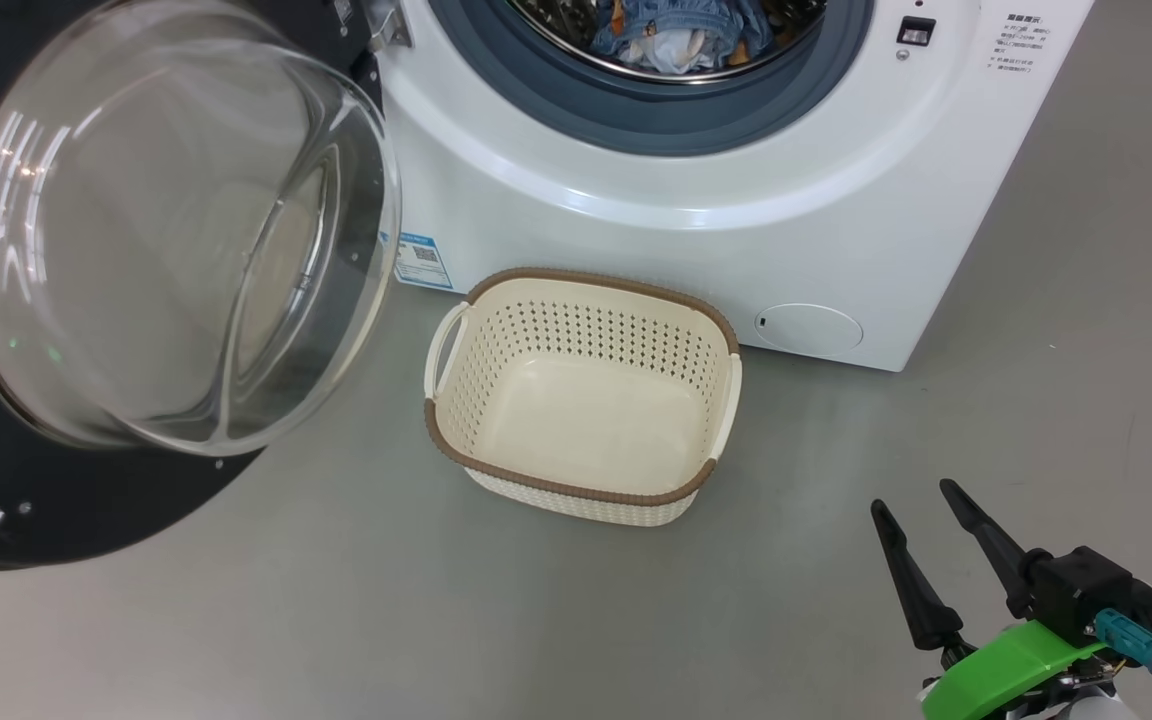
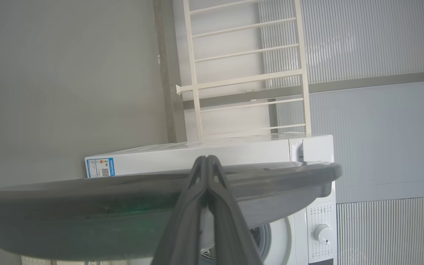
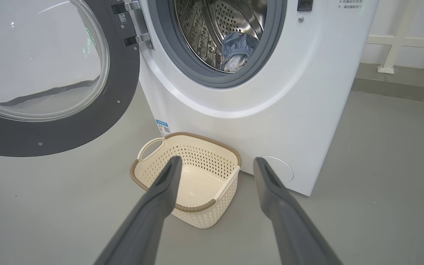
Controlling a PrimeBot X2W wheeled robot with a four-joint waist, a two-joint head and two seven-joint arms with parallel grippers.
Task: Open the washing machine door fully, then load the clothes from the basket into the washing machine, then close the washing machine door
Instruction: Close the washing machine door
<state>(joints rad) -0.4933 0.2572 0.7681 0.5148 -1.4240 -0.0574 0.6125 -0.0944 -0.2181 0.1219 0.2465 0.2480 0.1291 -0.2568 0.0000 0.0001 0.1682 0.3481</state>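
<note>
Head view first: looking at the washing machine door (image 1: 176, 230) swung wide, left of the washing machine (image 1: 736, 250). Can spot the clothes (image 1: 681, 35) lying inside the drum (image 1: 551, 18) up top. Got the basket (image 1: 576, 278) on the grey floor (image 1: 336, 600) just in front of the machine, bare bottom showing. Can see the right gripper (image 1: 911, 497) at lower right, fingers spread, holding nothing.

Left wrist view: staring along the left gripper (image 2: 206, 162), fingers pinched tight together, lying across the door's dark edge. Can't tell about actual contact. Also catching a white rack (image 2: 248, 73) behind the machine.

Right wrist view: wide-spread fingers framing the basket, apart from it. Clothes down in the drum, door open at left.
</note>
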